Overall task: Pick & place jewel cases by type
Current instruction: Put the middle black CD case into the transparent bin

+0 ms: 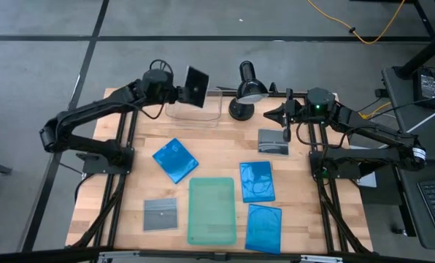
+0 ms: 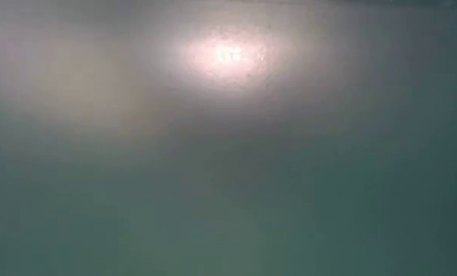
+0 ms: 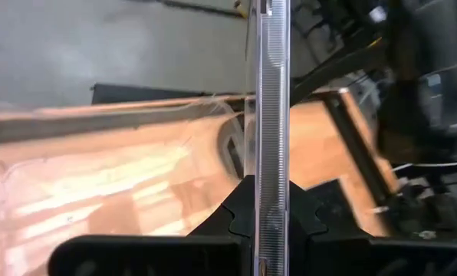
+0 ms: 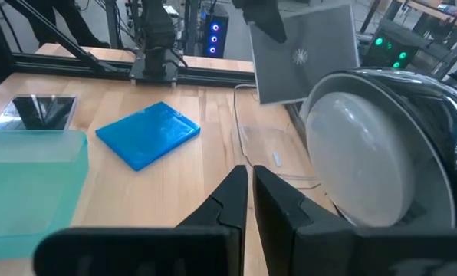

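My left gripper (image 1: 185, 88) is at the table's far left, shut on a dark grey jewel case (image 1: 197, 86) held above the clear bin (image 1: 193, 114). The right wrist view shows that case (image 4: 305, 54) in the air. Another grey case (image 1: 273, 141) lies flat at far right, and my right gripper (image 1: 287, 133), fingers shut (image 4: 249, 192), hovers at its right edge. A third grey case (image 1: 160, 215) lies near left. Three blue cases (image 1: 175, 159) (image 1: 256, 180) (image 1: 263, 227) lie flat on the table. My left gripper pinches the dark grey case between its two fingers at one edge (image 3: 272, 195), which faces the table's left. The fingers come roughly level from the left. The case stands on edge, seen edge-on in the left wrist view, lifted clear above the clear bin.
A pale-green tray (image 1: 212, 210) lies at near centre between the cases. A black desk lamp (image 1: 247, 91) stands at the far edge, its head (image 4: 374, 153) close beside my right gripper. The low view is a blur and shows nothing.
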`<state>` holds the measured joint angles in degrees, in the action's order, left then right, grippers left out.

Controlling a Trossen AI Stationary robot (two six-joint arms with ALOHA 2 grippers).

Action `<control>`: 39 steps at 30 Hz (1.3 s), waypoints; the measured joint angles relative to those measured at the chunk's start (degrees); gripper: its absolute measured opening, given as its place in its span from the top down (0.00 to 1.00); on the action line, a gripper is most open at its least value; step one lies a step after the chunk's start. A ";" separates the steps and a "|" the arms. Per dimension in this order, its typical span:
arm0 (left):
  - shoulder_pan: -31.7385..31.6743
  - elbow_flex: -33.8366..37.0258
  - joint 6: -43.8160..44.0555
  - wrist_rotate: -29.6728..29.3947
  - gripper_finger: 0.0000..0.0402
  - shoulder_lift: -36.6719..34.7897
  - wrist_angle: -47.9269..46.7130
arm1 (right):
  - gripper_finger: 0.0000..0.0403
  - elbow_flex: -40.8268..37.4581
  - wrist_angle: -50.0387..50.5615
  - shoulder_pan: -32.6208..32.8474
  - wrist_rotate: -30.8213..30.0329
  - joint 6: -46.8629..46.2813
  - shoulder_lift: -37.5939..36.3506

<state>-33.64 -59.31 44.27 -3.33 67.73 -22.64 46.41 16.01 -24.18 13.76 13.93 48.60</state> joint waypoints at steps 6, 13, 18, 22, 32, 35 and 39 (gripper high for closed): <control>-1.15 0.00 -0.25 1.78 0.96 3.31 -1.35 | 0.93 0.00 0.22 0.00 0.00 0.04 0.00; -1.24 0.00 -1.03 1.63 0.96 7.58 -1.35 | 0.93 0.00 0.24 0.00 0.00 1.04 0.00; -1.24 0.00 -0.72 1.94 0.96 10.31 -1.30 | 0.93 0.00 0.28 0.00 0.00 1.53 0.00; -1.24 0.00 -0.68 2.47 0.96 11.96 -1.22 | 0.93 0.00 1.29 0.00 0.00 1.55 0.00; -1.41 0.02 -0.66 3.31 0.96 14.01 -1.10 | 0.93 0.00 3.15 0.00 0.00 1.57 0.00; -1.41 0.02 -0.53 3.25 0.96 14.01 -1.19 | 0.93 0.00 3.17 0.00 0.00 1.61 0.00; -1.40 0.06 0.31 2.84 0.96 14.02 -1.63 | 0.93 -0.02 3.17 0.00 0.00 1.79 0.00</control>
<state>-35.04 -59.24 44.58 -0.49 81.74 -24.27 46.39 19.18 -24.18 13.76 15.72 48.60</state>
